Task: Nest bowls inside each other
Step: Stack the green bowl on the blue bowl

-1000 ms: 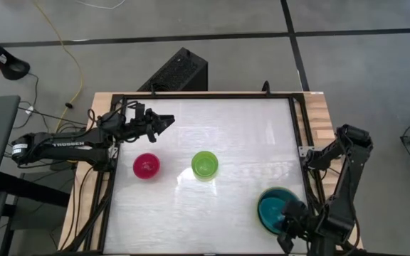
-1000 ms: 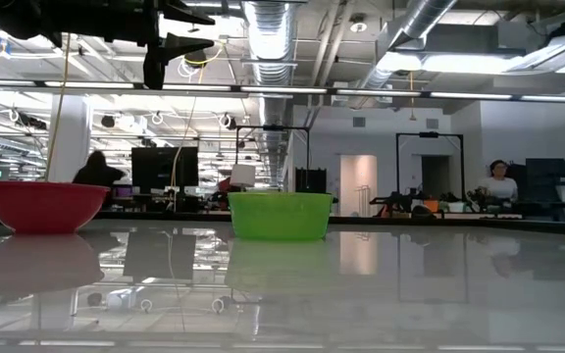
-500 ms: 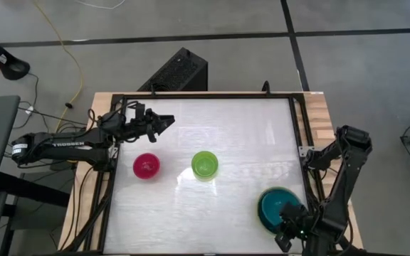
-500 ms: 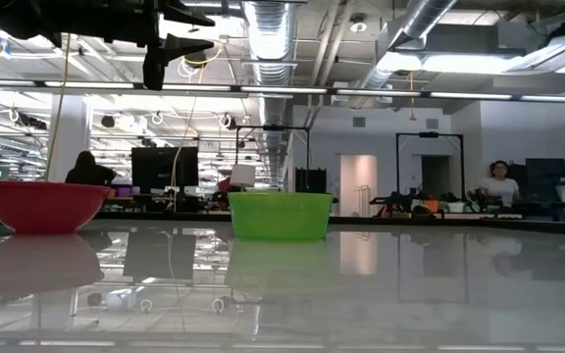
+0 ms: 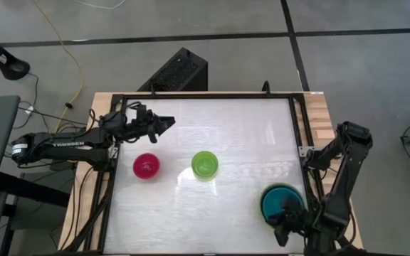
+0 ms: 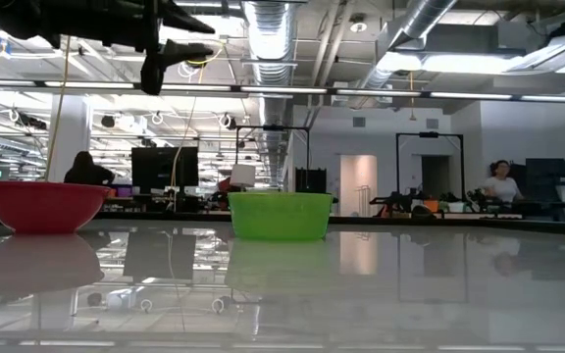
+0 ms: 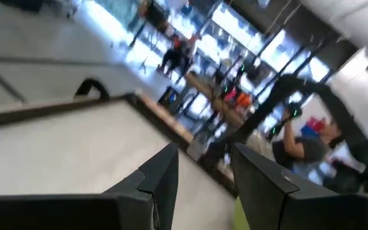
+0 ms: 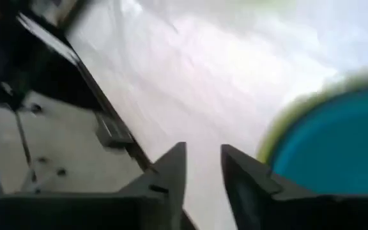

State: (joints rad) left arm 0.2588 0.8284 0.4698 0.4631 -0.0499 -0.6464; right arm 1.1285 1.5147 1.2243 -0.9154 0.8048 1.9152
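Observation:
A stack of bowls (image 5: 280, 200), teal-blue inside with a lime green rim (image 8: 280, 128), rests on its base at the table's near right corner. A small lime green bowl (image 5: 204, 164) (image 6: 281, 216) and a magenta bowl (image 5: 146, 166) (image 6: 42, 206) stand apart on their bases at mid-table. My right gripper (image 5: 282, 229) (image 8: 203, 167) hovers open just beside the stack's near side, with only bare table between its fingers. My left gripper (image 5: 164, 122) (image 6: 179, 44) (image 7: 203, 172) hangs open high over the far left of the table, holding nothing.
A black frame (image 5: 191, 96) runs round the white tabletop, and its near bar (image 8: 107, 121) lies close beside my right gripper. A black box (image 5: 179, 71) sits on the floor beyond the far edge. People show in the room behind (image 6: 501, 184).
My right gripper has opened at the stack's near rim. The stack now shows as a fuller round and sits a little farther from the near edge.

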